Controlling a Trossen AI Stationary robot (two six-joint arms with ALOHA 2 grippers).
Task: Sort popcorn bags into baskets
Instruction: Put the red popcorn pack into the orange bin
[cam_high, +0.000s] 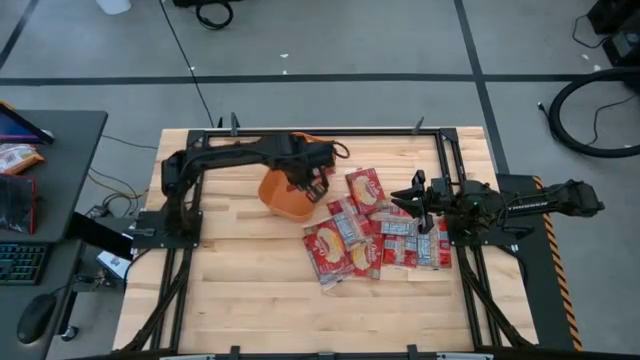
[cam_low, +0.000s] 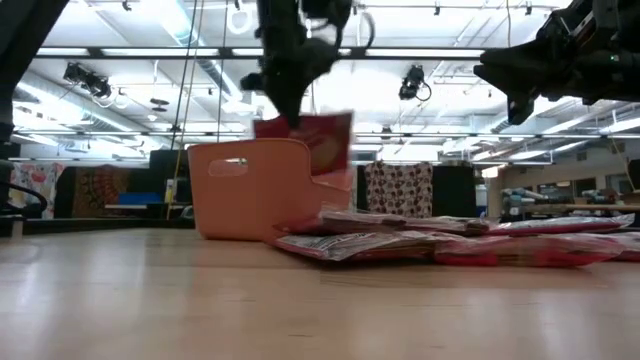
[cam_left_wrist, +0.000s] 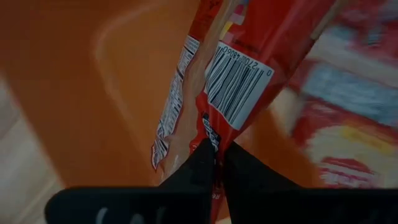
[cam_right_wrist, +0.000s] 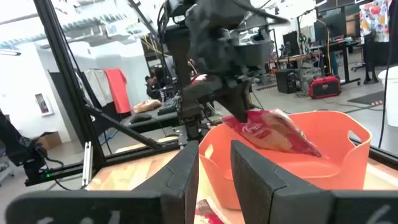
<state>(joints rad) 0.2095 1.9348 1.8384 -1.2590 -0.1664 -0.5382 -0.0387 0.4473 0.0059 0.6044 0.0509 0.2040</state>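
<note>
I have the left gripper pinched tight on one bag, held by one end, long axis slanting sideways, directly above the tub. The loose bags lie beside the tub, under the right gripper, slightly parted, empty.

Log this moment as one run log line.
left gripper: shut on red popcorn packet, over orange plastic tub | right gripper: open, waiting above flat packet pile
</note>
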